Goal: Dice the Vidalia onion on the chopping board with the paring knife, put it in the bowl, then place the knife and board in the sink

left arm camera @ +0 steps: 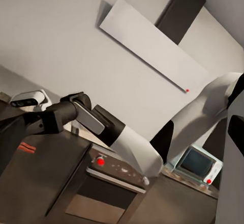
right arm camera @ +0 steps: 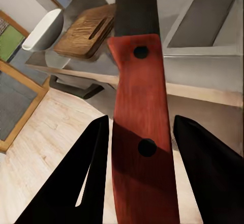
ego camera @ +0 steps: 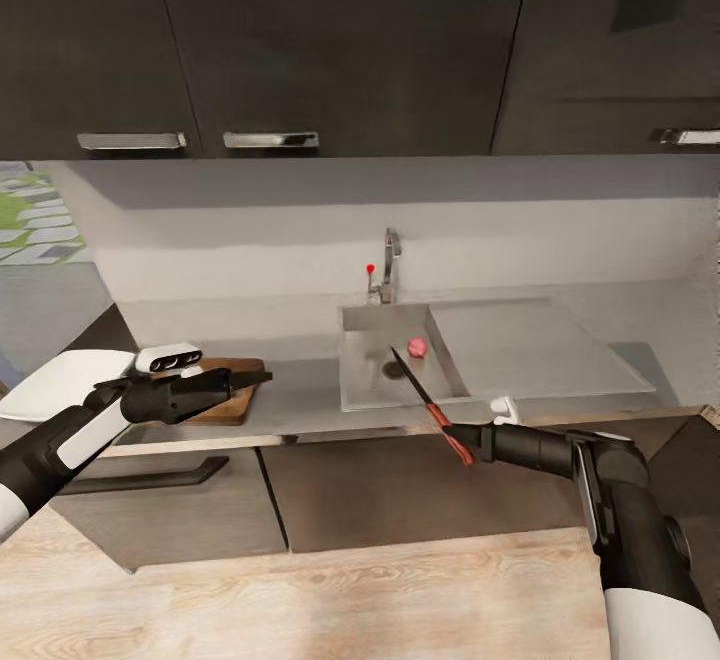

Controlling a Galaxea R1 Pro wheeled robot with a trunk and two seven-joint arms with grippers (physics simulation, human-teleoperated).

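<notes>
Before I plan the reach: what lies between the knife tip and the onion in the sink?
Nothing: in the head view the paring knife, held by the right gripper, has its tip to the left of the onion, across bare sink floor beside the drain.

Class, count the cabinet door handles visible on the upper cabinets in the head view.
3. One handle at far left, a second handle just right of it, a third handle cut off at the right edge. Others may lie outside the picture.

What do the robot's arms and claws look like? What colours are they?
Both arms mix glossy white shells with black joint sections. The left arm has a white forearm sleeve, and a small white camera box with dark lenses rides near its wrist. The right arm is mostly black, white lower down. The right claw has two flat, pointed black fingers.
</notes>
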